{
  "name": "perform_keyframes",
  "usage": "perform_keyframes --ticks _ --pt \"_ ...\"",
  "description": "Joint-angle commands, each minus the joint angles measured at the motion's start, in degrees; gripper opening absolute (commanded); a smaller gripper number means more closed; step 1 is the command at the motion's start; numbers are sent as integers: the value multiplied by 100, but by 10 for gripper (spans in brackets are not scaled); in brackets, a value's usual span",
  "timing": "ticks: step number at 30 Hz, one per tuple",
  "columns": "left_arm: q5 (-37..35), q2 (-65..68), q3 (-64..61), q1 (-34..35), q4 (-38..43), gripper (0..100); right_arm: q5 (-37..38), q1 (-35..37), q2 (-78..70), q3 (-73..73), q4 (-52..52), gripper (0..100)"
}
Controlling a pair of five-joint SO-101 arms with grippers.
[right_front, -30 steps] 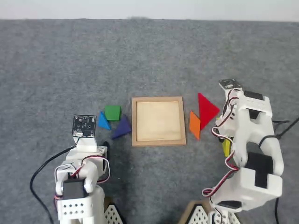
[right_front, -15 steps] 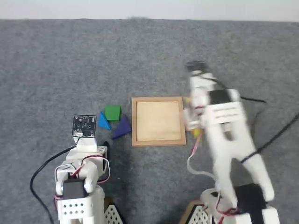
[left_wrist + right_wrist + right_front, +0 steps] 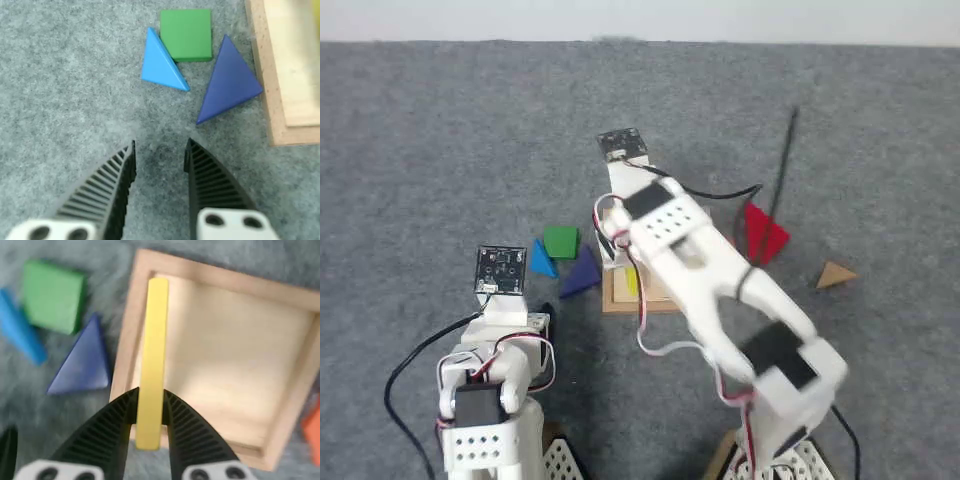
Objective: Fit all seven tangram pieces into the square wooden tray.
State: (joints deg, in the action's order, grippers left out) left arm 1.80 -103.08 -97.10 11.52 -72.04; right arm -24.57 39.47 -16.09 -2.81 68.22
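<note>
My right gripper (image 3: pixel 150 395) is shut on a yellow piece (image 3: pixel 155 340), held on edge over the side of the square wooden tray (image 3: pixel 126 340) nearest the blue pieces. From above, the right arm lies across the tray (image 3: pixel 620 304), with the yellow piece (image 3: pixel 631 281) under it. On the mat beside the tray lie a green square (image 3: pixel 186 35), a light blue triangle (image 3: pixel 161 65) and a dark blue triangle (image 3: pixel 227 80). My left gripper (image 3: pixel 160 150) stands open over bare mat, short of them. A red triangle (image 3: pixel 763 233) and a tan triangle (image 3: pixel 835 274) lie on the tray's other side.
An orange piece (image 3: pixel 312 432) peeks past the tray's right side. A dark cable (image 3: pixel 782 165) rises from the right arm. Grey mat covers the table, with open room at the back and far left.
The right arm has swung from the tray's right side across to its left side, carrying the yellow piece. The tan triangle now shows at the right. The left arm has stayed still.
</note>
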Motion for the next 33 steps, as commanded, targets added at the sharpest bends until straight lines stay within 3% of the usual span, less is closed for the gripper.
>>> perform_keyframes --ticks 1,9,15,17,33 --pt "53 -62 66 -35 0 150 -774 48 -426 818 -110 6" --pt "53 -62 66 -35 0 150 -826 -22 -831 1213 -233 16" --pt "53 -62 66 -35 0 150 -791 207 -963 1222 -233 227" --pt "53 -62 66 -35 0 150 -607 233 -945 1222 -224 256" --pt "53 -62 66 -35 0 150 826 -787 75 1213 576 226"
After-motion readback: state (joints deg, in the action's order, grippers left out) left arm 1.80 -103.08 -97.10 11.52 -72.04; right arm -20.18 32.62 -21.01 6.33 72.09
